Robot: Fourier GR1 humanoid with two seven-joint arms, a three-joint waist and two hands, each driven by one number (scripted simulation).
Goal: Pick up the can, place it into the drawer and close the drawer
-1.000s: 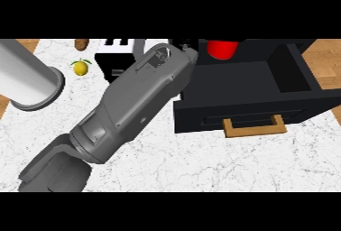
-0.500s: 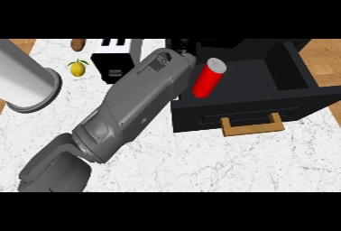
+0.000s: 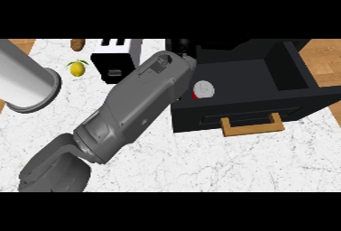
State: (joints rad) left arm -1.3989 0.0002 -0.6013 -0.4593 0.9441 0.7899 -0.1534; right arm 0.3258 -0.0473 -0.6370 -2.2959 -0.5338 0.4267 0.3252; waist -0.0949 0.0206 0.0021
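The red can (image 3: 203, 89) stands upright inside the open black drawer (image 3: 293, 67), close to the left wall, with its pale end facing up. My left forearm runs from the lower left up to the drawer's back left corner. Only a black sliver of my left hand (image 3: 180, 45) shows past the wrist, above and to the left of the can; it is open and holds nothing. The drawer's wooden handle (image 3: 251, 125) points toward me. My right hand is out of sight.
A wide grey cylinder (image 3: 26, 81) slants in from the upper left edge. A lemon (image 3: 78, 68), a small brown item (image 3: 77, 43) and a black-and-white appliance (image 3: 117, 54) sit at the back left of the marble counter (image 3: 233, 162).
The can left my left hand: it was upright at the drawer's back, then tilting in mid-air, and now stands inside the drawer. The forearm barely moved.
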